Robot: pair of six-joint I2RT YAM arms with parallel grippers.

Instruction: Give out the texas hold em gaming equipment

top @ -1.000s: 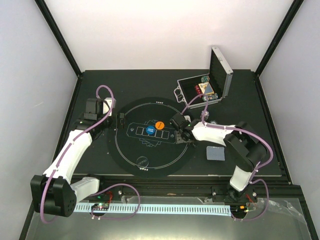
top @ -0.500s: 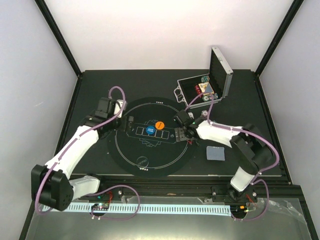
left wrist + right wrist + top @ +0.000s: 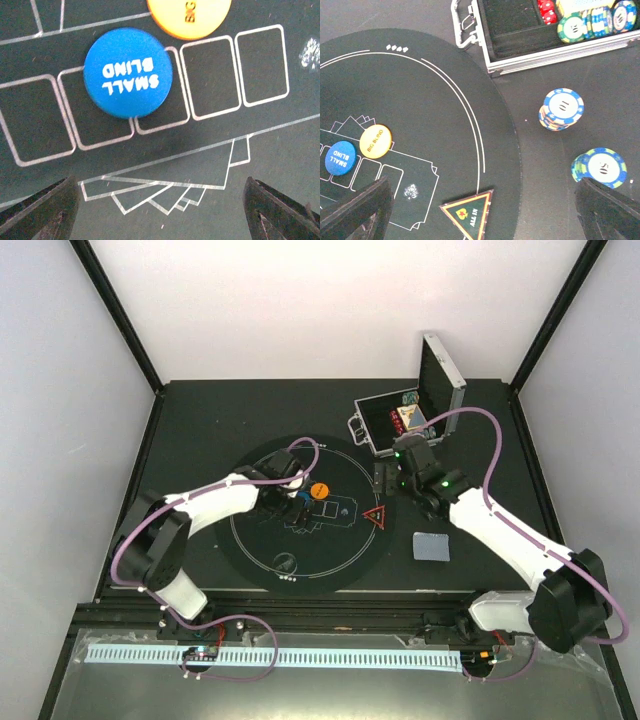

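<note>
A blue "small blind" disc (image 3: 128, 72) and an orange "big blind" disc (image 3: 190, 15) lie on the card outlines of the black mat (image 3: 262, 540). My left gripper (image 3: 160, 215) hovers open just short of the blue disc, nothing between its fingers. A red-edged triangle marker (image 3: 470, 212) lies flat at the mat's right edge (image 3: 376, 517). My right gripper (image 3: 482, 215) stands open above it, holding nothing. Two chip stacks (image 3: 561, 108) (image 3: 599, 168) sit on the table beside the mat. A grey-blue card deck (image 3: 432, 546) lies to the right.
The silver case (image 3: 410, 420) stands open at the back right, with more chips (image 3: 592, 20) and red dice (image 3: 546, 11) inside. Its handle (image 3: 465, 22) faces the mat. The right arm stretches between the case and the deck.
The right gripper opened, left the triangle on the mat's right edge and drew back toward the case. The left arm swung in over the mat's middle to the discs.
</note>
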